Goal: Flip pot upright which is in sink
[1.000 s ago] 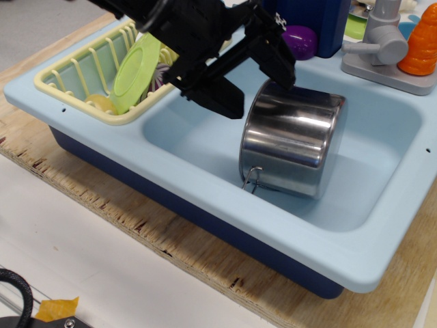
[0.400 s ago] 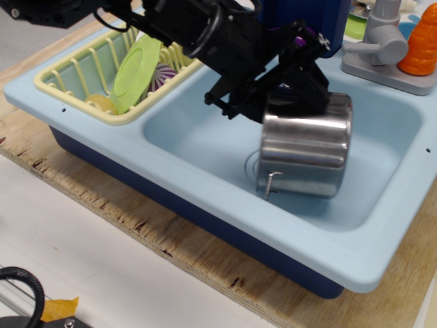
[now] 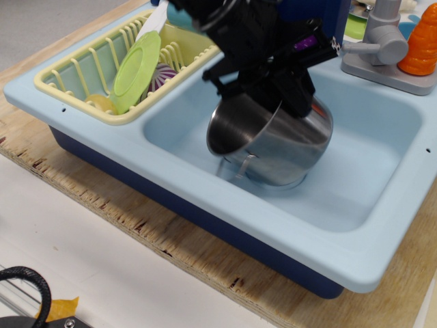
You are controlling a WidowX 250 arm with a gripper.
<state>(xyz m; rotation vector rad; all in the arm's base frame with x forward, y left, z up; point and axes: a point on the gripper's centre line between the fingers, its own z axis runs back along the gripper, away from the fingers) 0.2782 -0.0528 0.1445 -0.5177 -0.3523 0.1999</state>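
The shiny steel pot [image 3: 290, 147] is in the basin of the light blue sink [image 3: 372, 249]. It is tilted on its side, with its open mouth facing left and slightly up, and its lower edge rests on the basin floor. One wire loop handle [image 3: 244, 167] hangs at the lower rim. My black gripper [image 3: 271, 96] comes in from the upper left and is clamped on the pot's upper rim and wall. The arm hides the top of the pot.
A yellow dish rack [image 3: 75, 78] with a green plate [image 3: 136, 65] sits in the sink's left part. A grey faucet [image 3: 382, 42] and an orange toy [image 3: 420, 39] stand at the back right. A dark blue block [image 3: 311, 15] stands behind the arm.
The pot has turned from lying on its side to lying tilted with its mouth facing left, and has shifted left in the basin. My gripper has rotated with it, still on its rim.
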